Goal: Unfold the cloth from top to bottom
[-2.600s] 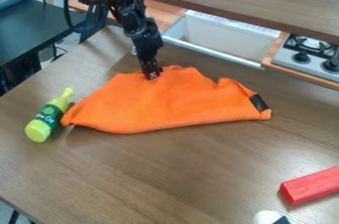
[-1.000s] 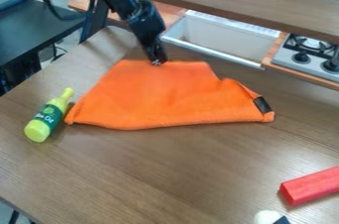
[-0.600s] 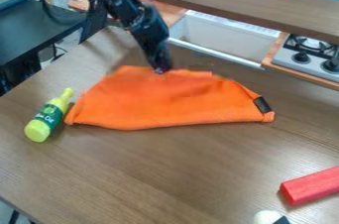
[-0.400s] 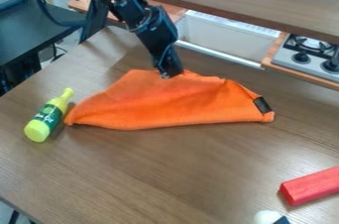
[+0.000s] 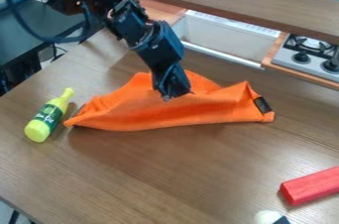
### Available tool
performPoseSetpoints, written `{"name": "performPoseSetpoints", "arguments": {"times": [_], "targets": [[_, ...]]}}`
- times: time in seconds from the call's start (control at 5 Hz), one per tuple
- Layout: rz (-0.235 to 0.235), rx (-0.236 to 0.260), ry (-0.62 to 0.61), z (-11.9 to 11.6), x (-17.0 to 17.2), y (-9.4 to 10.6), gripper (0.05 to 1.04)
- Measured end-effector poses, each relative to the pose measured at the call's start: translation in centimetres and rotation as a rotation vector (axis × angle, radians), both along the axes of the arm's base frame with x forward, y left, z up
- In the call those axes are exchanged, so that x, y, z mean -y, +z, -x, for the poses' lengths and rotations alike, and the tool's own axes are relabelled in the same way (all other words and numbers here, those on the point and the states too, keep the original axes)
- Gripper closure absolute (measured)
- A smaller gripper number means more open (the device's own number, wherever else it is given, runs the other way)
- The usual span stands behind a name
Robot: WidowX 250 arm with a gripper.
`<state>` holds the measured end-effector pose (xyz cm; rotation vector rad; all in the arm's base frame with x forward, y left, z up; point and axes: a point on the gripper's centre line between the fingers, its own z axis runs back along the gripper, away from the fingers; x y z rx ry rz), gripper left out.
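The black gripper (image 5: 173, 93) hangs over the middle of the orange cloth (image 5: 159, 114), shut on the cloth's upper layer. That layer is drawn toward the near side and bunches into folds around the fingertips, with a raised peak to the right and another part standing up behind the gripper. The cloth's near edge lies as a long, slightly curved line on the table, and a dark patch marks its right corner. Part of the cloth behind the gripper is hidden.
A yellow-green bottle (image 5: 47, 116) lies against the cloth's left corner. At the lower right are a red block (image 5: 311, 186) and a white object (image 5: 268, 217). A sink (image 5: 225, 37), a stove (image 5: 308, 55) and a raised wooden shelf (image 5: 245, 0) stand behind.
The gripper has moved toward the near side and slightly right, pulling the cloth's far part along. The cloth has gone from spread wide to more crumpled, while its near edge has barely moved.
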<state>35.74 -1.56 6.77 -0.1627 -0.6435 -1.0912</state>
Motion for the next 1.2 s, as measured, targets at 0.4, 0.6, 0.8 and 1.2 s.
{"name": "performPoseSetpoints", "arguments": {"times": [0.4,0.6,0.8,1.2], "targets": [[-0.005,0.013,-0.105,4.8,3.1,-0.6,1.035],[-0.016,0.018,-0.142,6.6,4.0,-1.1,1.035],[-0.031,0.016,-0.180,7.9,4.7,-1.7,1.035],[-0.060,-0.009,-0.228,8.3,4.8,-2.0,0.858]]}}
